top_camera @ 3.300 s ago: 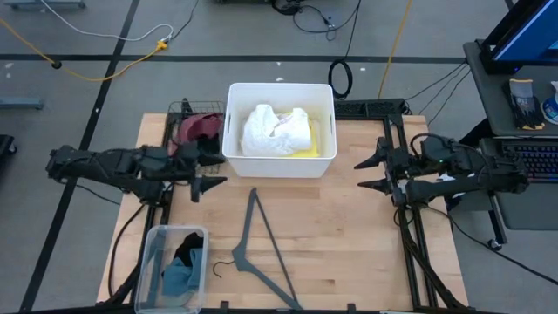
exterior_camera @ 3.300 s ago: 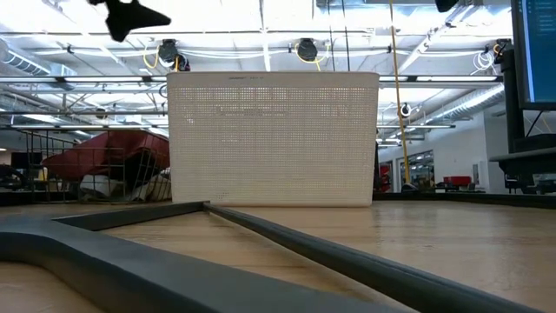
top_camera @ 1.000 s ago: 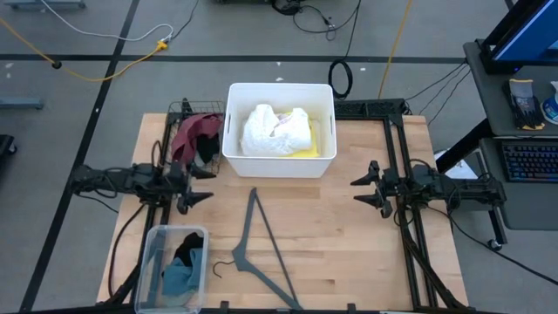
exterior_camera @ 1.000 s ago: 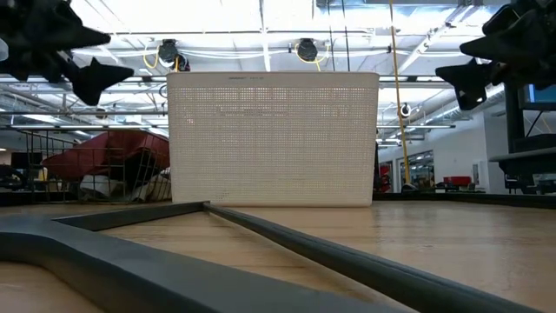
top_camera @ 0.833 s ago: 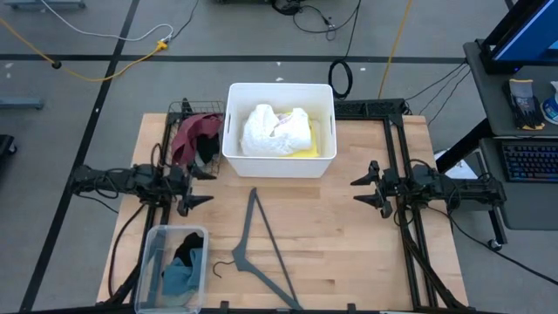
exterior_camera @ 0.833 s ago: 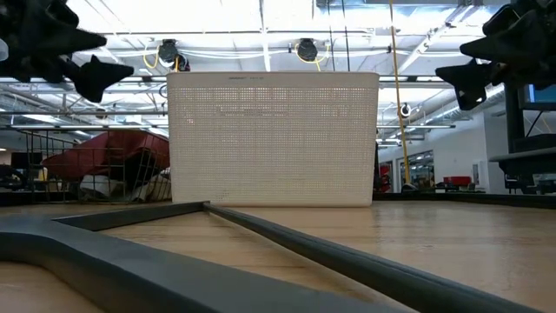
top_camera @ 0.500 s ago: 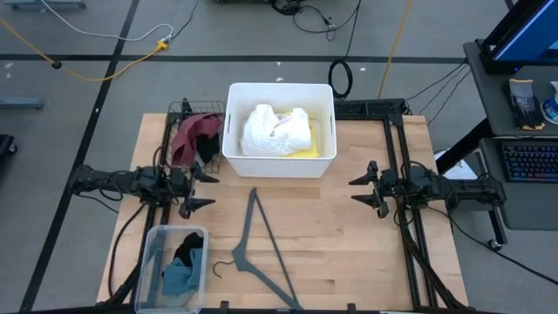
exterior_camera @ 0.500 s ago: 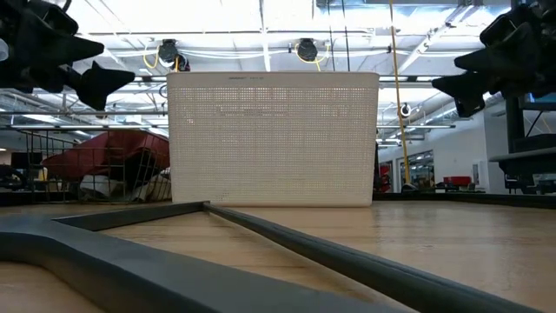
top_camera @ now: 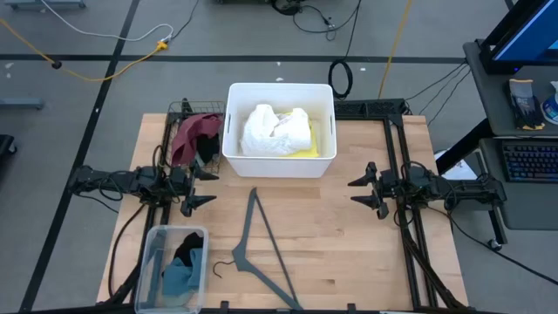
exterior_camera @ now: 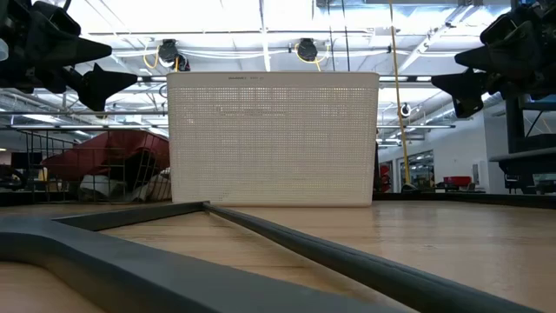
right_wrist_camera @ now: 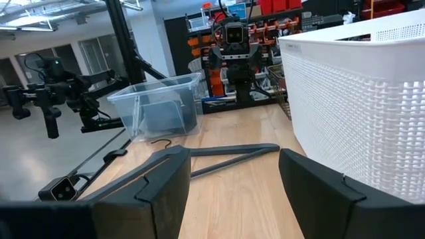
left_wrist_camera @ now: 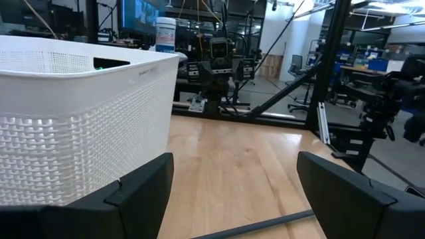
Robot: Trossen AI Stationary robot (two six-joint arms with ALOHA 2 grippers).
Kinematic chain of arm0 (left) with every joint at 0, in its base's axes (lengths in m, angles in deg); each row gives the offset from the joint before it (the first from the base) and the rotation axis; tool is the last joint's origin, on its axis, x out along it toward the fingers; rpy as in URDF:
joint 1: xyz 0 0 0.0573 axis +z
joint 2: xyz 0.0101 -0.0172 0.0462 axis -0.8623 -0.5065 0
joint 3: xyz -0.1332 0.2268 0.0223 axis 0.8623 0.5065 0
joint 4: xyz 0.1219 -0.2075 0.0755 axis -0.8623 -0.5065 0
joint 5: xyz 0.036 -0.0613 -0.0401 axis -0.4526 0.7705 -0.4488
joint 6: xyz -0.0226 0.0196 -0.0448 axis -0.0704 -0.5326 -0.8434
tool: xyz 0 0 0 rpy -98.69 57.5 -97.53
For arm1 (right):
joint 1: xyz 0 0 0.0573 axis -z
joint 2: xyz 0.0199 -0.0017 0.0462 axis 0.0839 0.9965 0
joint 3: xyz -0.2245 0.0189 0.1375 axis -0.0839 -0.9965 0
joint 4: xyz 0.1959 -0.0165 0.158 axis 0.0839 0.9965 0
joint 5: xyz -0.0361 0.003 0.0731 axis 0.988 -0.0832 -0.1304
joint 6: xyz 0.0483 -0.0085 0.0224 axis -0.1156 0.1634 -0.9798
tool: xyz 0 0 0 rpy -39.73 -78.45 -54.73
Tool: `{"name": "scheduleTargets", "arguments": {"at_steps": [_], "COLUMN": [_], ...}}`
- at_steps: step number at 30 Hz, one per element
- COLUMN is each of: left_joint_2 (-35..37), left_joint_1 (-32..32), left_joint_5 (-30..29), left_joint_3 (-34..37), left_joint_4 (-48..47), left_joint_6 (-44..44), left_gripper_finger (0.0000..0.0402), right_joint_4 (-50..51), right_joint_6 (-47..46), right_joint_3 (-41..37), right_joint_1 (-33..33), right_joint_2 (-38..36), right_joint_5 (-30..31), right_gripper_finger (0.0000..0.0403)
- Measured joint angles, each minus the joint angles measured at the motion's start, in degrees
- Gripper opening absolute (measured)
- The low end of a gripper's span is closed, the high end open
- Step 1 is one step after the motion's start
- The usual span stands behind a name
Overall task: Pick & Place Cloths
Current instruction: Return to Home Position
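Observation:
A white cloth (top_camera: 275, 129) lies heaped in the white basket (top_camera: 234, 139), over a bright yellow cloth (top_camera: 316, 150). The maroon cloth (top_camera: 192, 135) fills a wire basket at the table's far left and also shows in the low view (exterior_camera: 104, 156). Black (top_camera: 188, 252) and teal-blue (top_camera: 180, 279) cloths lie in the clear bin (top_camera: 153, 253). I see no grey cloth. My left gripper (top_camera: 209, 188) hovers open near the table's left edge. My right gripper (top_camera: 352, 192) hovers open on the right. Each points toward the table's middle, and neither holds anything.
A thin grey hanger (top_camera: 258, 249) lies flat on the wood between the white basket and the near edge, beside the clear bin. Bare wood stretches between the two grippers and on the table's right half. Black frame rails (top_camera: 403, 235) run along both sides.
Both grippers have stayed open and empty, and have come down to mid height. In the low view each has tipped slightly toward level. No cloth has moved.

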Motion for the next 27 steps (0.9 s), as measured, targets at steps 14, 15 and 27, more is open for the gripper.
{"name": "scheduleTargets", "arguments": {"at_steps": [14,15,27], "left_joint_2": [0.0,0.0,0.0], "left_joint_1": [0.0,0.0,0.0], "left_joint_5": [-0.01,-0.01,-0.01], "left_joint_3": [0.02,0.02,0.02], "left_joint_4": [0.2,0.2,0.24], "left_joint_6": [-0.02,-0.04,-0.09], "left_gripper_finger": [0.0324,0.0324,0.0324], "right_joint_4": [-5.36,-5.35,-5.63], "right_joint_6": [-0.01,-0.01,-0.01], "right_joint_3": [-0.15,-0.15,-0.2], "right_joint_1": [0.0,0.0,0.0], "right_joint_2": [0.0,0.02,0.02], "right_joint_5": [-0.33,-0.33,-0.25], "right_gripper_finger": [0.0224,0.0224,0.0224]}}
